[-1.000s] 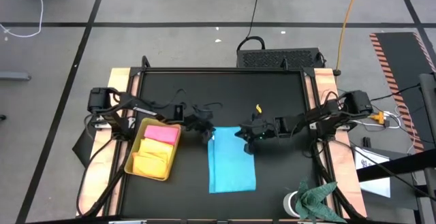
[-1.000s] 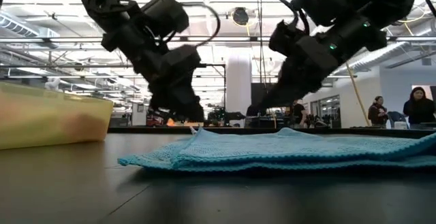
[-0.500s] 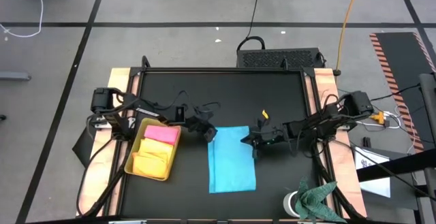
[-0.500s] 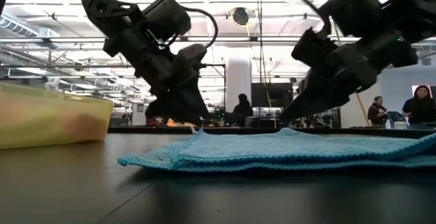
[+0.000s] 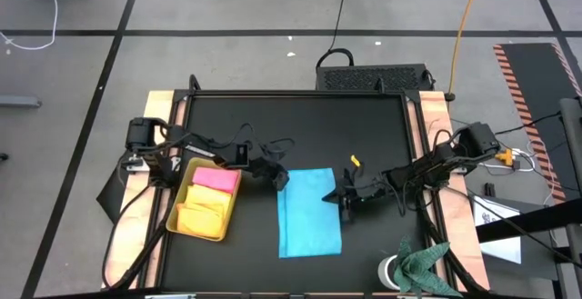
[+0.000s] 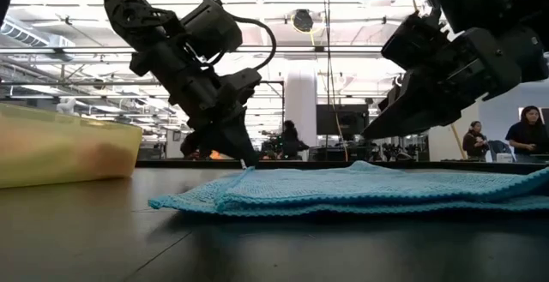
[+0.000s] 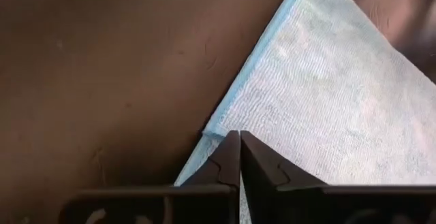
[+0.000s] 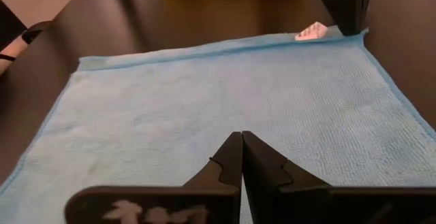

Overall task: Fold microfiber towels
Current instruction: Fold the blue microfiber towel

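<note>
Light blue towel (image 5: pixel 309 212) folded flat, left jaws together at its corner, right jaws together beside its edge

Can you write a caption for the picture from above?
Two robot arms work at a light blue towel on the black table.

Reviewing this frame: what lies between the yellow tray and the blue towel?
In the high view, only bare black table between tray and blue towel, apart from the left gripper at the towel's corner.

The left gripper (image 5: pixel 281 181) was clamped shut, tip down near the table. The right gripper (image 5: pixel 343 195) was shut too, raised slightly.
</note>
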Controlling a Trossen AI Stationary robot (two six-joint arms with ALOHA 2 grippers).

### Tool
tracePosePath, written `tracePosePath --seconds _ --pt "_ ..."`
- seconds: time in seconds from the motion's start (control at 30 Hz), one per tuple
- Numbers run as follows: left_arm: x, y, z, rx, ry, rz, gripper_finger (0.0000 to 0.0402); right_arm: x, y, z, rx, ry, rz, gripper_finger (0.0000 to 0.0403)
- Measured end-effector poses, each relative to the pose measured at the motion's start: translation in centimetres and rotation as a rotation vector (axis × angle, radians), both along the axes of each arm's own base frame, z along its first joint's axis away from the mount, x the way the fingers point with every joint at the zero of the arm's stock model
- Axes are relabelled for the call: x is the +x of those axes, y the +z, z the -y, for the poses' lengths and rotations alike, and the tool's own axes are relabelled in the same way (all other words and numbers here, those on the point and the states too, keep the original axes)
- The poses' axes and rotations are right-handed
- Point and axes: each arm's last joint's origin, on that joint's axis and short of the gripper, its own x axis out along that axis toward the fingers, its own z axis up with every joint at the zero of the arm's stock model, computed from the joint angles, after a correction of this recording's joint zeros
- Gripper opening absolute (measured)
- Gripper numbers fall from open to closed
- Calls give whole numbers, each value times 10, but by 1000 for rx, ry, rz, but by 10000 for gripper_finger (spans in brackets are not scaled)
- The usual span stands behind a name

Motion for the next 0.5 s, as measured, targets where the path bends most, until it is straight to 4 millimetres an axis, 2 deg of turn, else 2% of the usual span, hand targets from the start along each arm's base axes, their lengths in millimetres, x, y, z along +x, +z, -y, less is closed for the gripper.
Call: tracePosePath --seconds 0.1,0.37,0.5 --pt "-1 1 0 -2 5 -4 8 0 0 -2 0 8 0 0" --pt "-9 24 4 74 36 -18 4 -1 -1 -3 -11 17 -5 0" --pt "-8 21 3 72 28 -18 50 -1 -1 -3 -19 20 -7 0"
